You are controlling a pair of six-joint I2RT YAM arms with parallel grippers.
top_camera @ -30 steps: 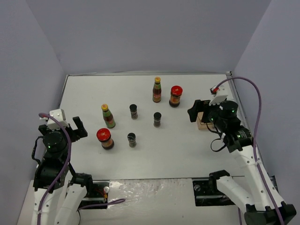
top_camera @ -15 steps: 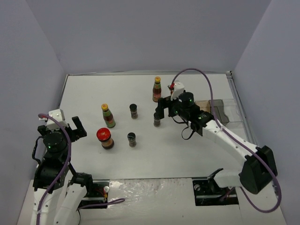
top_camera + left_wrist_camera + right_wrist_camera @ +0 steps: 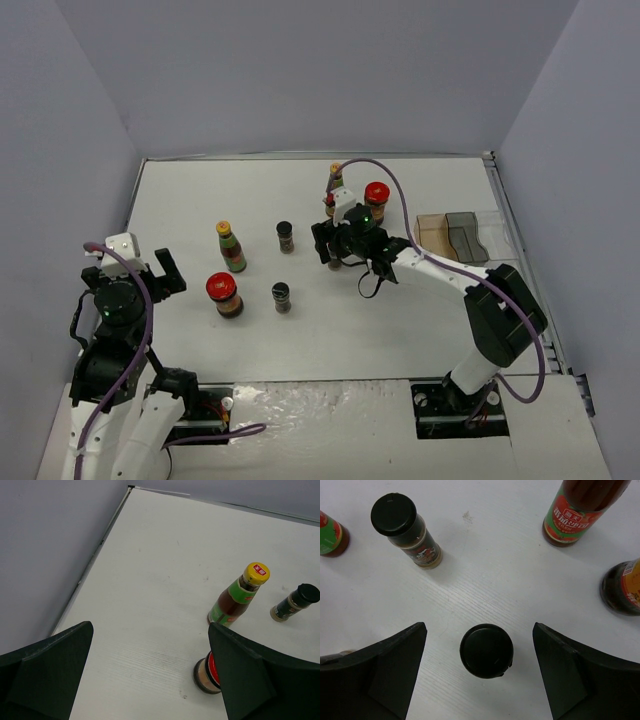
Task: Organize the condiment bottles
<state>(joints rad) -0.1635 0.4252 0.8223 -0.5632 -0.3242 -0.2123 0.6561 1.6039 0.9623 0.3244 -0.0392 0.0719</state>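
RIGHT ARM OVER A SHAKER: The right gripper (image 3: 479, 629) hangs open over a tiny black-capped glass shaker (image 3: 486, 651), its black fingers (image 3: 380, 675) spread to either side of the cap with white table (image 3: 485, 580) showing in both gaps. Ahead of those fingertips stand a second black-capped shaker (image 3: 405, 527) toward one finger and a tall slim dark bottle with a red-and-green label (image 3: 580, 515) toward the other, with a squat dark jar (image 3: 622, 587) just outside that finger. The left gripper (image 3: 150, 625) is open and empty, with a slim yellow-capped bottle with a green label (image 3: 237, 597) ahead of one fingertip and a squat red-lidded jar (image 3: 204, 674) partly hidden behind it.
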